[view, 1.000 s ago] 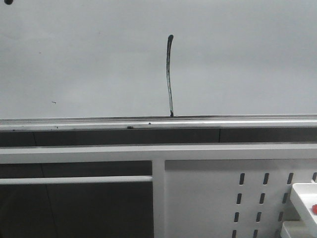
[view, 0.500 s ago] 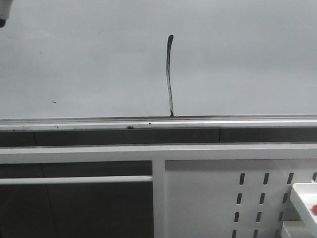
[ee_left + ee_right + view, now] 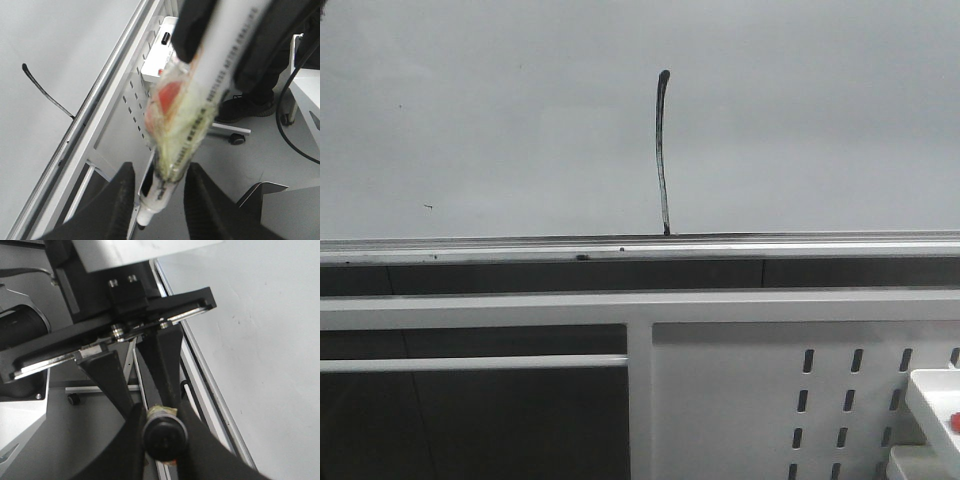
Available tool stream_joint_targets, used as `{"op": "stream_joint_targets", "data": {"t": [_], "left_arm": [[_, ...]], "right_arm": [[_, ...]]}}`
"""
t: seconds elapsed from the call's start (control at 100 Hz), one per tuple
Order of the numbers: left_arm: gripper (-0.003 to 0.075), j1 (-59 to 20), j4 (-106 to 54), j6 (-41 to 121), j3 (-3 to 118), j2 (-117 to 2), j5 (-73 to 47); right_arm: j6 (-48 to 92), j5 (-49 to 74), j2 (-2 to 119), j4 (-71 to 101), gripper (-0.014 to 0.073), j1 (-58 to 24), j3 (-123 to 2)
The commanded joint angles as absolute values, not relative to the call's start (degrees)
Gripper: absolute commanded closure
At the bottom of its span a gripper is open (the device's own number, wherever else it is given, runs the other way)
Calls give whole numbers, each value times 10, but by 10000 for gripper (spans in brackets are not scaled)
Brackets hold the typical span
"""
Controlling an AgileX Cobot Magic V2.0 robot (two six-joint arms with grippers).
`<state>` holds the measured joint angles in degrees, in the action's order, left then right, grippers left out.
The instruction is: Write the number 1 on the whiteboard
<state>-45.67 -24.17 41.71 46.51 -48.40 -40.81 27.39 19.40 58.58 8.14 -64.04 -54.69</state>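
Stroke for the number 1 (image 3: pixel 662 150) already sits mid-frame on the whiteboard (image 3: pixel 500 120), foot touching the silver rail (image 3: pixel 470 247) — main risk now is the marker (image 3: pixel 197 115) tip brushing the board and smearing or adding a stray line, or slipping in its taped wrap. Left end effector (image 3: pixel 159 200) clamped on the marker, off the board; right end effector (image 3: pixel 159 432) closed on a dark round cap-like end (image 3: pixel 164 437) — which part, can't tell.
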Motion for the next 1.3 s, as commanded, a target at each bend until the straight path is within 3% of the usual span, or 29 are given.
{"op": "stream_joint_targets", "data": {"t": [0.0,0.47,0.79,1.06,1.11,1.18,1.29], "left_arm": [[498,-459,-255,417,486,-483,-366],[504,-459,-259,417,486,-483,-363],[734,-459,-266,417,486,-483,-352],[740,-459,-270,417,486,-483,-346],[740,-459,-276,417,486,-483,-346],[740,-459,-294,417,486,-483,-339],[740,-459,-347,417,463,-483,-288]], "right_arm": [[279,160,581,78,671,-641,-568],[279,171,581,77,671,-641,-568],[279,171,581,77,671,-641,-568],[279,171,581,77,663,-641,-568],[279,171,581,77,629,-641,-568],[279,171,581,76,515,-641,-568],[279,169,581,73,226,-641,-568]]}}
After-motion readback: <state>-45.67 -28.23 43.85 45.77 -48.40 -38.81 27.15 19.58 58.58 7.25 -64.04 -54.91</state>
